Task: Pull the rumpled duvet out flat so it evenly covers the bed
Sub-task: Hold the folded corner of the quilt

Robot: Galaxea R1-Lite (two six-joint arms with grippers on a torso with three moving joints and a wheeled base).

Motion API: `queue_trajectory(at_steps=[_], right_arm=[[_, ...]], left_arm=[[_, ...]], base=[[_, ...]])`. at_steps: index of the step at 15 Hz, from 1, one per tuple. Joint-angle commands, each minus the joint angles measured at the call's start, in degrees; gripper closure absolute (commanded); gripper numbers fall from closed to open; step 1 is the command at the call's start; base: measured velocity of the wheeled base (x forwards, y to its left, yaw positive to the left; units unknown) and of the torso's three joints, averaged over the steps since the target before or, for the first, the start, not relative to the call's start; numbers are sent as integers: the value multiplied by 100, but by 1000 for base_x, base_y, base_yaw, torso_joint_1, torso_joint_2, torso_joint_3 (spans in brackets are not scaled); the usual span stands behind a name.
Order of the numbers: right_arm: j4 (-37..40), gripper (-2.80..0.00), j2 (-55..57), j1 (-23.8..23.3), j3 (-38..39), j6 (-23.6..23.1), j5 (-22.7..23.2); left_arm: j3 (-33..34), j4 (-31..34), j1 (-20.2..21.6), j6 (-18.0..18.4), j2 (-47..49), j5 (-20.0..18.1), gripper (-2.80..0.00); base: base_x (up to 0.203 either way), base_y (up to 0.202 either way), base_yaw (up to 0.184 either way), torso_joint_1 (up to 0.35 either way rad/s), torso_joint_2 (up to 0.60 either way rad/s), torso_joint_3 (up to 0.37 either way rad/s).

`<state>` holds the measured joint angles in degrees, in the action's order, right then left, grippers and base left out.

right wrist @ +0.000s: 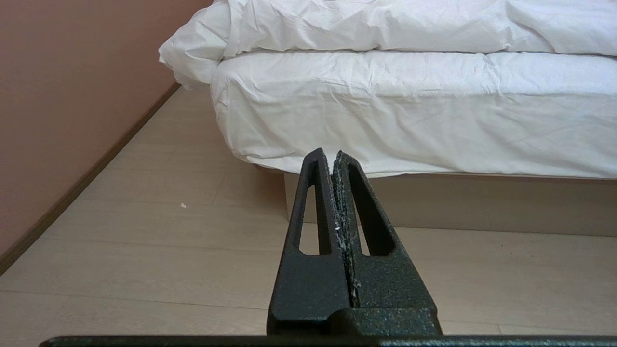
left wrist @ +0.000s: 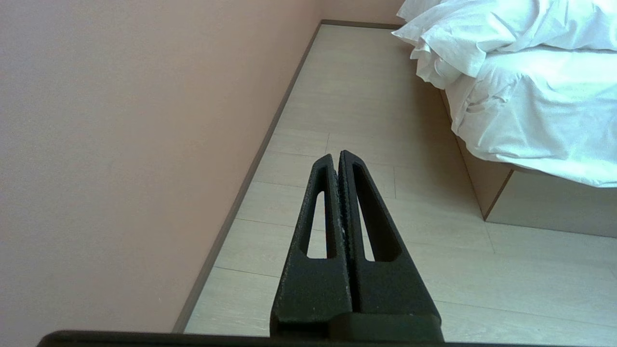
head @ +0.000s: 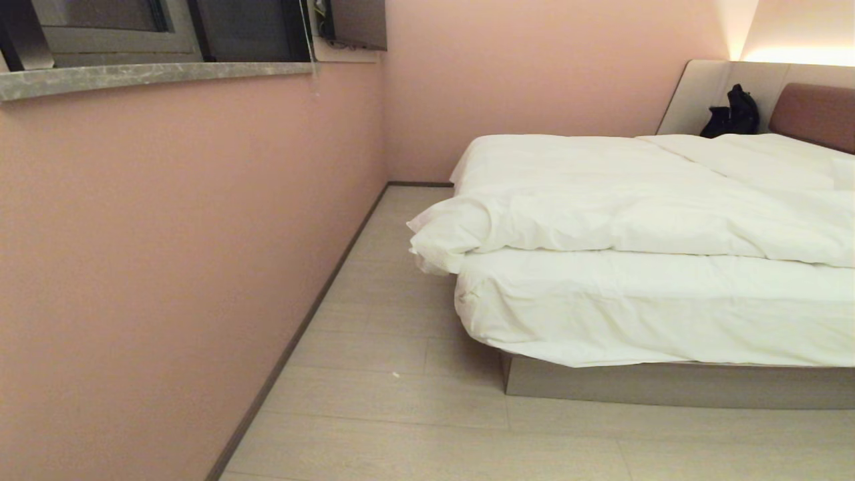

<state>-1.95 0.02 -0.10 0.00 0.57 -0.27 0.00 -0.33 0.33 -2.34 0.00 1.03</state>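
Observation:
The puffy white duvet (head: 601, 200) lies rumpled on the bed (head: 668, 387), its foot edge folded into a thick roll, with one corner (head: 434, 240) bulging over the mattress corner toward the pink wall. Below the roll the mattress sheet (head: 634, 307) is bare. In the left wrist view my left gripper (left wrist: 336, 156) is shut and empty above the floor, well short of the duvet corner (left wrist: 434, 53). My right gripper (right wrist: 328, 155) is shut and empty, low in front of the bed's foot, with the duvet (right wrist: 385, 24) above it. Neither arm shows in the head view.
A pink wall (head: 167, 267) with a stone window ledge (head: 147, 77) runs along the left, leaving a narrow floor aisle (head: 394, 300) beside the bed. A black bag (head: 731, 113) sits by the reddish-brown headboard (head: 811, 110). Pale wood floor (head: 467, 427) lies before the bed's foot.

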Motion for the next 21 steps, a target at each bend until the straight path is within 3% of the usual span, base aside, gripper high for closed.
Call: queue_trajectory(at_steps=[1, 9, 21], right_arm=[[-7, 0, -2, 1, 0, 4, 0], [-7, 0, -2, 1, 0, 4, 0], [-7, 0, -2, 1, 0, 4, 0]], left_arm=[[0, -10, 2, -3, 0, 3, 0], [0, -11, 2, -18, 0, 12, 0], [0, -11, 2, -30, 0, 12, 0]], base=[[0, 0, 0, 0, 0, 0], [0, 0, 0, 0, 0, 0], [190, 0, 1, 5, 1, 2]])
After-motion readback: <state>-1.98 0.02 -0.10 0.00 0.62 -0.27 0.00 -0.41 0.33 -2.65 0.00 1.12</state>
